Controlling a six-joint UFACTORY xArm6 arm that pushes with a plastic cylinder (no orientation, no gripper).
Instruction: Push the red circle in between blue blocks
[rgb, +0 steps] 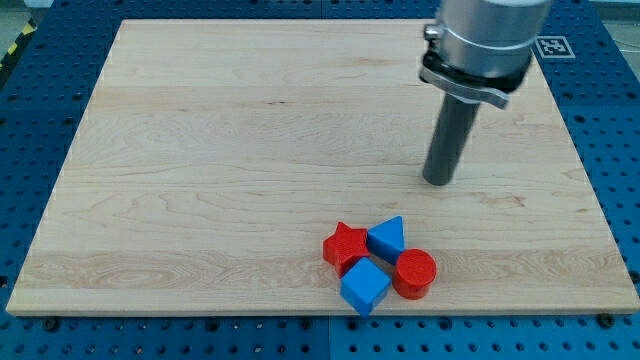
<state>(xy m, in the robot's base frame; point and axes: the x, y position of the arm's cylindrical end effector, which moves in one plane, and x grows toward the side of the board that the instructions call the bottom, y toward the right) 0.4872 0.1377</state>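
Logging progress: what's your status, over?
My tip beyond the cluster, touching nothing. Red circle right of blue triangle and blue cube. Path clear.

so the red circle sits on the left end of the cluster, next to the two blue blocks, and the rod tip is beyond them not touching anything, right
Not quite: the camera view shows the red circle at the right end of the cluster; the red star is at the left. It does sit beside the blue triangle and blue cube, and my tip is beyond them, touching nothing.

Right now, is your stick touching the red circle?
Apart. The camera view shows my tip resting on bare wood well above the red circle, with a wide strip of board between them.
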